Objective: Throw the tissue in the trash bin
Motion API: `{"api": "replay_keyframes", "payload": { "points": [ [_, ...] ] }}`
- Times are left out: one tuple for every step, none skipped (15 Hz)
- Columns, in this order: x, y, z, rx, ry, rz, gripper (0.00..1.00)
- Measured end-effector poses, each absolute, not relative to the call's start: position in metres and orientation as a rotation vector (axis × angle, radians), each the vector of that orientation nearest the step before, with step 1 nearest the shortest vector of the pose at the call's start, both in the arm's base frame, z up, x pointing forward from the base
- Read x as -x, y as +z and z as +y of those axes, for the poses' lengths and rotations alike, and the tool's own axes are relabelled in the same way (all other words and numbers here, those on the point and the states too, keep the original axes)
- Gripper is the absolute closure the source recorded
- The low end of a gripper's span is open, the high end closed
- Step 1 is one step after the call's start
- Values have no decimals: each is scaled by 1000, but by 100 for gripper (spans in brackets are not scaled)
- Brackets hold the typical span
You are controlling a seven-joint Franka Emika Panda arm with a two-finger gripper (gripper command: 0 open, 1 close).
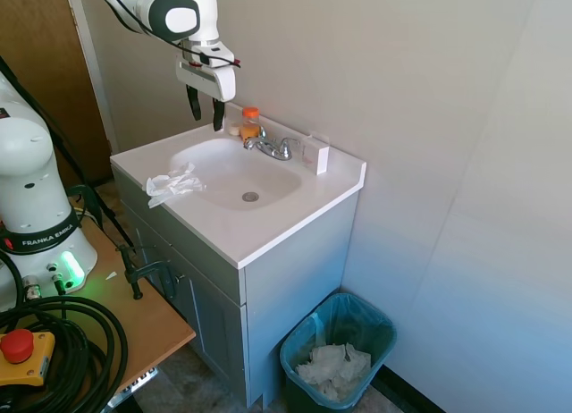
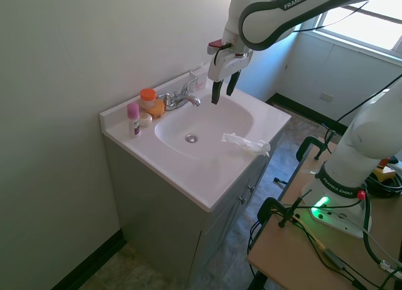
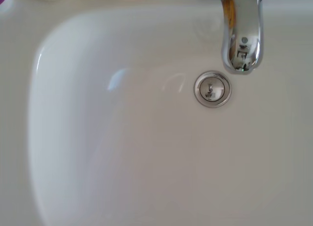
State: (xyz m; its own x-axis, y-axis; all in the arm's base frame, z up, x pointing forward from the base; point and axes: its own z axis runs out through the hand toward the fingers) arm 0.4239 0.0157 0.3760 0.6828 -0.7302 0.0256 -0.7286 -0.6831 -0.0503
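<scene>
Hovering end effector (image 1: pixel 206 108) fully open, empty, above sink (image 1: pixel 228 163); I worry thin tissue (image 1: pixel 172 184) on worktop rim slips, missing trash bin (image 1: pixel 380 324).

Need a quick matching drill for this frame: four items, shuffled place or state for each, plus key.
Items:
1. tissue
2. trash bin
3. hand
4. orange-capped bottle

Places or states:
A. on the floor beside the vanity, crumpled tissues inside
B. open, hanging above the basin, holding nothing
C. lying on the sink's front rim
D. standing behind the faucet on the counter

Pairs: 1-C, 2-A, 3-B, 4-D
</scene>
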Motion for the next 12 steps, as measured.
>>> {"api": "replay_keyframes", "payload": {
  "points": [
    [-424,375,16,2850,-64,1236,0],
    [-423,374,16,2853,-53,1237,0],
    [-422,374,16,2861,-42,1233,0],
    [-421,372,18,2874,-28,1228,0],
    [-419,370,20,2891,-4,1220,0],
    [-414,365,22,2913,21,1215,0],
    [-409,357,24,2934,52,1218,0],
    [-402,349,26,2955,83,1226,0],
    [-396,340,26,2974,107,1238,0],
    [-391,329,26,2996,134,1247,0],
    [-387,318,25,3014,165,1252,0],
    [-384,307,25,3026,194,1259,0]
  ]
}}
